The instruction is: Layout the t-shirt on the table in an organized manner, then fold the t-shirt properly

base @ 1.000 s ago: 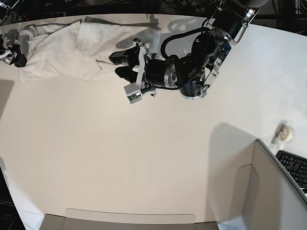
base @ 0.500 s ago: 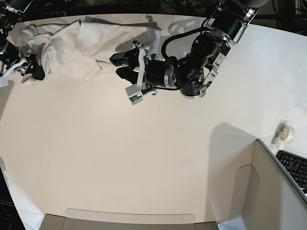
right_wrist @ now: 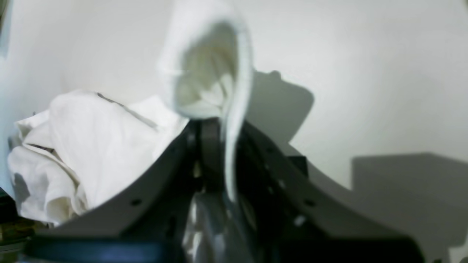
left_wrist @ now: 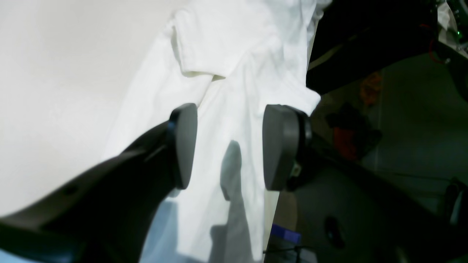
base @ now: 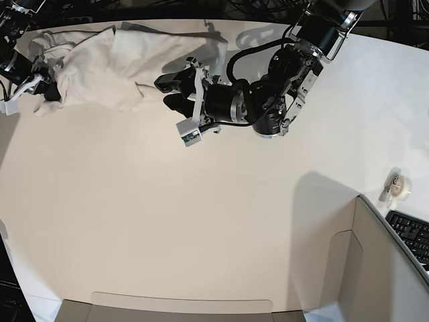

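The white t-shirt (base: 134, 60) lies bunched at the table's (base: 201, 221) far left corner, its print hidden. My left gripper (base: 169, 91) is open just off the shirt's right end. In the left wrist view its fingers (left_wrist: 182, 146) straddle the shirt (left_wrist: 226, 73) near the table edge, the gripper (left_wrist: 228, 146) holding nothing. My right gripper (base: 45, 90) is at the shirt's left end. In the right wrist view this gripper (right_wrist: 219, 146) is shut on a fold of the t-shirt (right_wrist: 208, 65), with the rest of the shirt heaped to its left.
The table's far edge runs right behind the shirt, with dark clutter (left_wrist: 384, 128) beyond it. A tape roll (base: 401, 186), a keyboard (base: 410, 236) and a grey partition panel (base: 375, 268) are at the right front.
My right gripper has moved right from the table's left edge, coming in open over the shirt's left end and only now closing on the fabric. The left arm has barely shifted.
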You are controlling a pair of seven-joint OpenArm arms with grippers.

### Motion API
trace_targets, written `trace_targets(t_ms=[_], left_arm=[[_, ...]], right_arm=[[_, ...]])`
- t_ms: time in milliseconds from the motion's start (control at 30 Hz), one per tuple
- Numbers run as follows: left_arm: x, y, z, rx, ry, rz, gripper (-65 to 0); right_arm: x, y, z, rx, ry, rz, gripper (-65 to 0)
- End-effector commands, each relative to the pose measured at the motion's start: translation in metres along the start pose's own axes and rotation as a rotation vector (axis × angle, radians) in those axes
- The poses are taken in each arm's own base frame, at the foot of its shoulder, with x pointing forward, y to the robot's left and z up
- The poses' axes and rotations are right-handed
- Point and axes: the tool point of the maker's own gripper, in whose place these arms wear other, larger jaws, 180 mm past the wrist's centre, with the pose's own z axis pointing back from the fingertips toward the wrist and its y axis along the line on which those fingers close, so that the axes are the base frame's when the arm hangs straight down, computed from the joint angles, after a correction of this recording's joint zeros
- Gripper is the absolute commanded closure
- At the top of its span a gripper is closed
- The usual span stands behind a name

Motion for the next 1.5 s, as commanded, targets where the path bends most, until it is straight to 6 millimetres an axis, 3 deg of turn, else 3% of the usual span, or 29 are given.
trace_targets(t_ms=[0,100,200,400,533,700,867,1033,1233,1333,1467], left_arm=[[0.018,-0.005,0.005,-0.012,-0.051,-0.033,-26.0],[0.019,0.009,0.021,0.037,-0.071,-0.027,-21.1],[0.017,0.026,0.046,0.109,-0.094,-0.015,-14.4],[-0.036,0.059,0.094,0.255,-0.056,0.101,-0.1],[-0.085,0.067,0.118,0.323,0.0,0.198,0.0],[-0.116,0.06,0.122,0.332,0.025,0.275,0.0],[-0.126,0.054,0.117,0.315,0.041,0.299,0.0],[-0.129,0.053,0.117,0.315,0.045,0.303,0.0],[-0.149,0.065,0.121,0.408,0.142,0.267,0.0],[-0.173,0.063,0.113,0.448,0.238,0.247,0.0],[-0.186,0.058,0.096,0.463,0.311,0.175,0.0]], right_arm=[[-0.044,-0.017,0.005,-0.096,0.218,0.016,0.0],[-0.029,-0.011,0.009,-0.104,0.18,0.058,0.0],[-0.012,-0.019,0.025,-0.142,0.099,0.049,0.0],[0.015,-0.031,0.045,-0.184,-0.004,0.028,0.0],[0.022,-0.034,0.051,-0.196,-0.019,0.036,0.0],[0.035,-0.026,0.047,-0.174,-0.053,0.052,0.0],[0.064,0.018,0.049,-0.123,-0.17,0.163,0.0],[0.079,0.08,0.049,-0.063,-0.253,0.323,0.0],[0.06,0.148,0.025,0.051,-0.207,0.472,0.0],[0.042,0.175,0.007,0.136,-0.169,0.481,0.0],[0.021,0.205,-0.017,0.212,-0.116,0.484,0.0]])
